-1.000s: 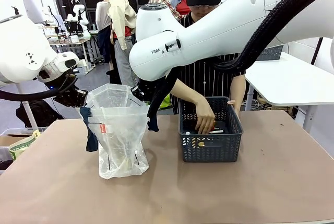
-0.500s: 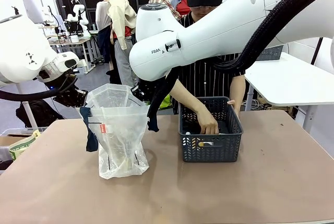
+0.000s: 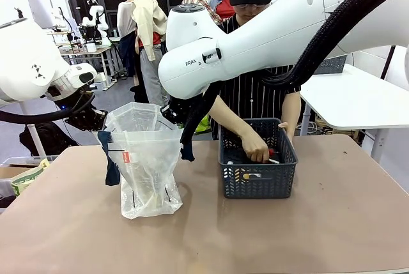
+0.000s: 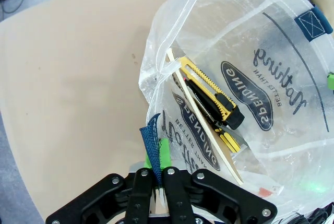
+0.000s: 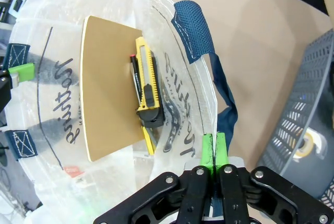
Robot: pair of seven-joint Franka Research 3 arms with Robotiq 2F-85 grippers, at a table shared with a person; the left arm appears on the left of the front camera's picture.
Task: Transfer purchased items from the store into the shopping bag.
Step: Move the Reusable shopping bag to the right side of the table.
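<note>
The shopping bag [image 3: 146, 159] stands open at the table's left, translucent white with navy handles. My left gripper [image 3: 97, 122] is shut on its left rim by a navy handle [image 4: 150, 140], green pads [image 4: 165, 153] pinched together. My right gripper [image 3: 176, 112] is shut on the opposite rim, pads [image 5: 207, 148] clamping the plastic. Inside the bag lie a yellow and black cutter [image 4: 211, 94] [image 5: 146, 85] and a tan card [image 5: 107, 85]. The store, a dark grey lattice basket [image 3: 259, 181], sits right of the bag. A person's hand [image 3: 254, 149] is inside it, gripping a small red-tipped item [image 3: 271, 155].
A yellow round thing [image 5: 303, 148] lies in the basket [image 5: 308, 98]. The brown table [image 3: 319, 235] runs wide in front and to the right. A white table [image 3: 358, 95] stands at the back right. My right arm [image 3: 255, 31] spans the picture above the basket.
The person's hand has shifted right inside the basket and closed on a red-tipped item. Both grippers and the bag have stayed still.
</note>
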